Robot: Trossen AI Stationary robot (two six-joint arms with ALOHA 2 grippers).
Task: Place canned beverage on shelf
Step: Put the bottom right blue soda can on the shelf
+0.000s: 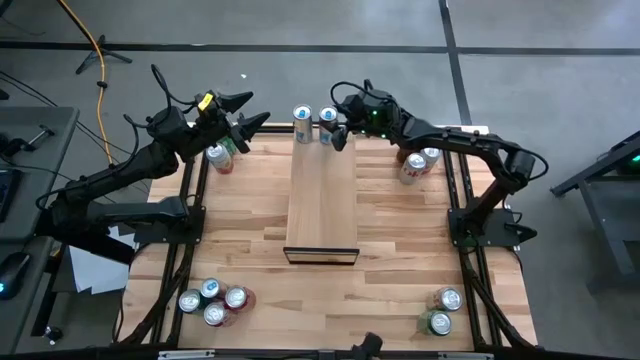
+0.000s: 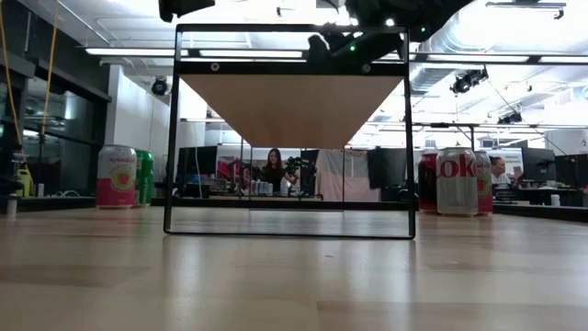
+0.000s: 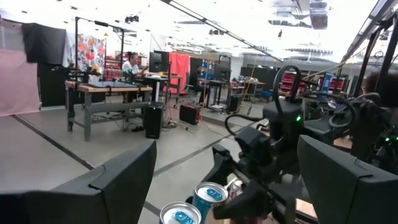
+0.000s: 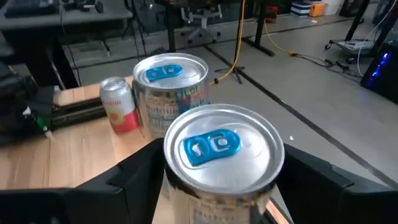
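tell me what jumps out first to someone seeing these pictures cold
The long pale shelf running down the middle of the table, with two blue-tabbed cans side by side at its far end. The right end effector sits around the right-hand can, fingers on either side. Clusters of other cans sit in the table's corners, and the left end effector hangs open by the far left corner.

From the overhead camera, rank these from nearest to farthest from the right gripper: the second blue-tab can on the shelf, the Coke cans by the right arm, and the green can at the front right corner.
From the right gripper:
1. Second blue-tab can, just left of it at the far end of the shelf.
2. Coke cans, at the table's right edge.
3. Green can, front right corner.
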